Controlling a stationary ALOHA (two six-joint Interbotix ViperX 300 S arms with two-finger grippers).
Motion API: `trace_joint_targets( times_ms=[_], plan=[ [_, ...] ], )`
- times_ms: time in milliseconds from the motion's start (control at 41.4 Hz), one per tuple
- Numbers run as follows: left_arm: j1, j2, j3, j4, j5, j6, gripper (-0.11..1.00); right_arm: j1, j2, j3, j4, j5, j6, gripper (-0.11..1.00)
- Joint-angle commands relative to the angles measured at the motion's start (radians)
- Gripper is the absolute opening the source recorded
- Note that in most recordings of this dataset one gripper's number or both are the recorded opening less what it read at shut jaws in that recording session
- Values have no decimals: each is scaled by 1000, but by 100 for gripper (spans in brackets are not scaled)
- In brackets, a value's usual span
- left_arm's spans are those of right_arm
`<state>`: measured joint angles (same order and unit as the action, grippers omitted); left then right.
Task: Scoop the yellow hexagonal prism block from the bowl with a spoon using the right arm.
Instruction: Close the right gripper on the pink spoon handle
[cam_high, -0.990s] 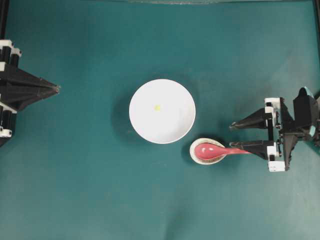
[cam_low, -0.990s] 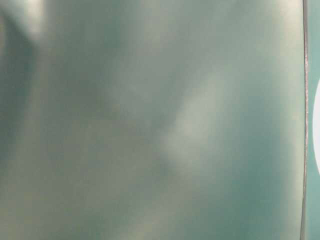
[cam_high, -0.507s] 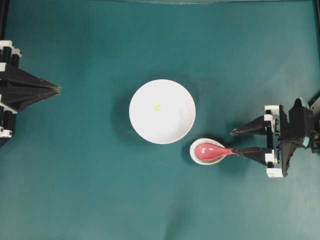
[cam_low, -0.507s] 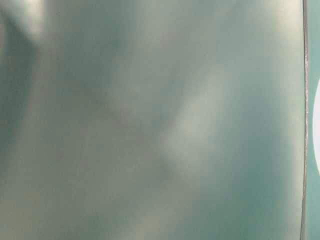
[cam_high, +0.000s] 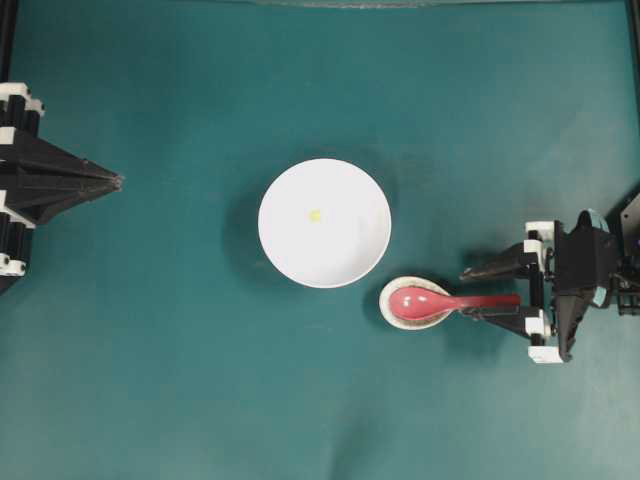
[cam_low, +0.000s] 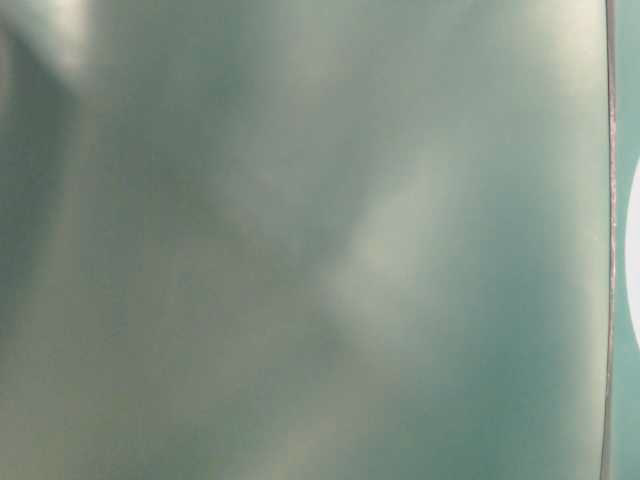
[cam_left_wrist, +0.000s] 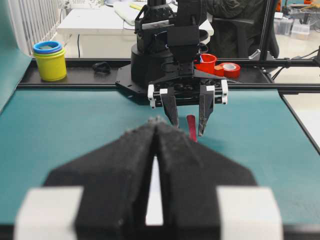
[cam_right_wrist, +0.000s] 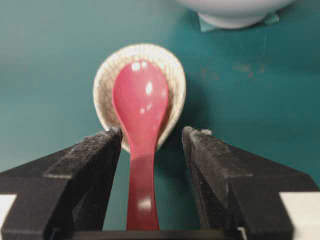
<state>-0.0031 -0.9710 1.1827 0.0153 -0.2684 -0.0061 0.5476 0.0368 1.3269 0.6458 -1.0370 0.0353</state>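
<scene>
The tiny yellow hexagonal prism block (cam_high: 315, 214) lies in the white bowl (cam_high: 340, 255) at the table's middle. The pink-red spoon (cam_high: 440, 300) rests with its head on a speckled spoon rest (cam_high: 388, 312), handle pointing right. My right gripper (cam_high: 467, 294) is open, one jaw on each side of the handle, apart from it. The right wrist view shows the spoon (cam_right_wrist: 141, 105) between the open gripper (cam_right_wrist: 151, 132) and the bowl's base (cam_right_wrist: 232, 10) beyond. My left gripper (cam_high: 115, 181) is shut and empty at the far left, seen shut in its wrist view (cam_left_wrist: 156, 121).
The spoon rest (cam_right_wrist: 172, 75) sits just below and right of the bowl. A yellow cup stack (cam_left_wrist: 50, 61) and red tape rolls (cam_left_wrist: 227, 69) stand beyond the table's black rail. The table-level view is a blur of teal.
My right gripper has shifted toward the near edge of the overhead view. The spoon handle, before under the lower jaw, now lies between the two jaws. The left arm has not moved.
</scene>
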Motion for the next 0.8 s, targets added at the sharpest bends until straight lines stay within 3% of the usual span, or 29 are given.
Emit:
trace_joint_targets(
  times_ms=[0, 772],
  plan=[
    [-2, 6, -20, 0, -5, -2, 0, 6, -9, -8, 3, 6, -2, 58],
    [-2, 12, -20, 2, 2, 0, 0, 6, -9, -5, 2, 92, -18, 55]
  ],
)
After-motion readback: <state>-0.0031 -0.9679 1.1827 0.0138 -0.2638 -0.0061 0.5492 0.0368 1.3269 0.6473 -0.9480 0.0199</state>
